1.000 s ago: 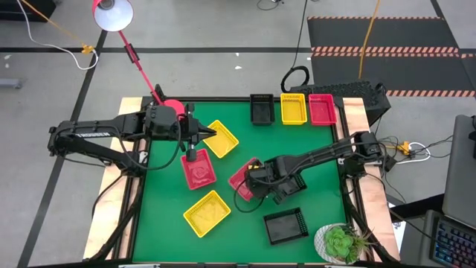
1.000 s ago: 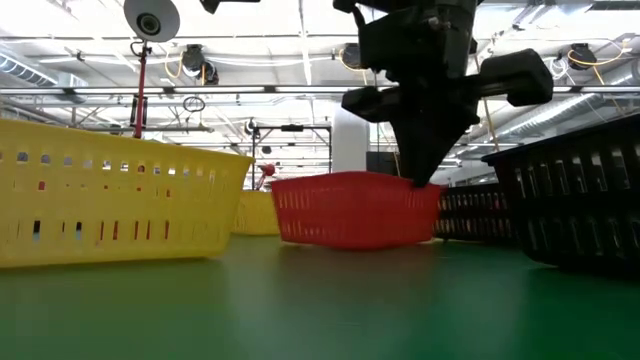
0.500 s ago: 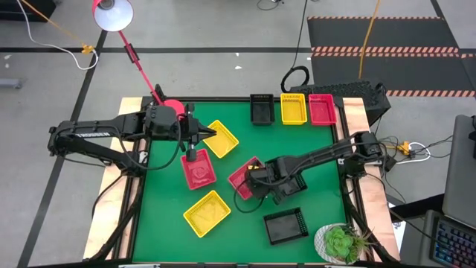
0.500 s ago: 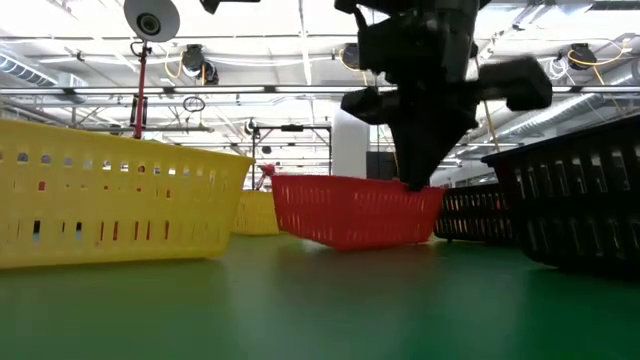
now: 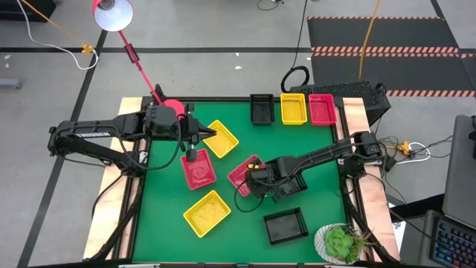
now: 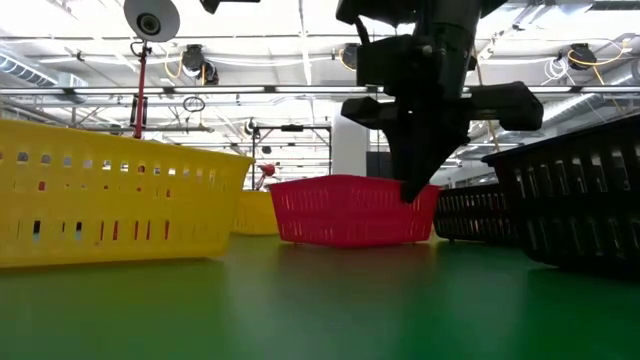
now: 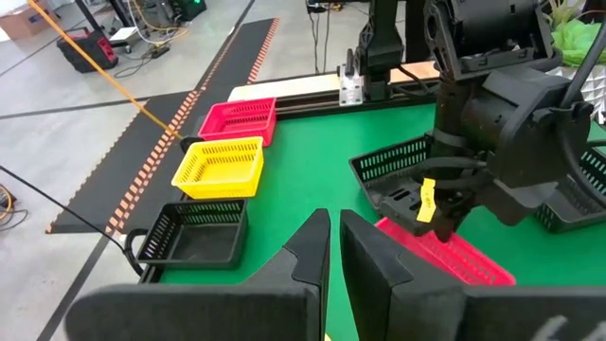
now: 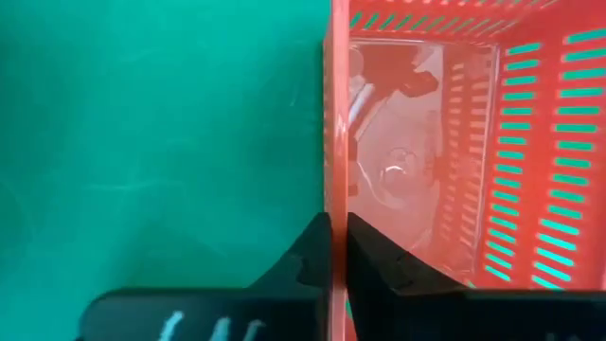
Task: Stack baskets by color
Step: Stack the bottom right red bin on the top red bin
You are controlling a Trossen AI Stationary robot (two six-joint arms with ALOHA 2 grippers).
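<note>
In the table's middle a red-pink basket (image 5: 244, 173) has my right gripper (image 5: 253, 179) shut on its wall. My left gripper (image 5: 205, 136) hovers shut and empty at the far left, beside a yellow basket (image 5: 222, 138) and above another red-pink basket (image 5: 198, 169). A yellow basket (image 5: 207, 212) and a black one (image 5: 285, 225) lie near the front edge. Another black basket (image 7: 398, 170) sits under my right arm. At the far edge a black (image 5: 262, 109), a yellow (image 5: 293, 109) and a red-pink basket (image 5: 322, 109) stand in a row. My right gripper pinches one side wall of the red-pink basket at its top edge (image 8: 336, 185), one finger inside the basket and one outside. The fingers (image 8: 371, 254) come steeply from above. In the low view the basket (image 6: 350, 210) sits level; whether its bottom touches the table, I cannot tell.
A red lamp base (image 5: 172, 109) stands at the far left corner with its stem reaching off the table. A potted plant (image 5: 340, 242) stands at the near right corner. Open green table (image 5: 314, 138) lies between the far row and my right arm.
My right gripper has stayed in place and tipped slightly. The red-pink basket in it tilted half a second ago, its end toward the table's left rising, and now stands level again.
</note>
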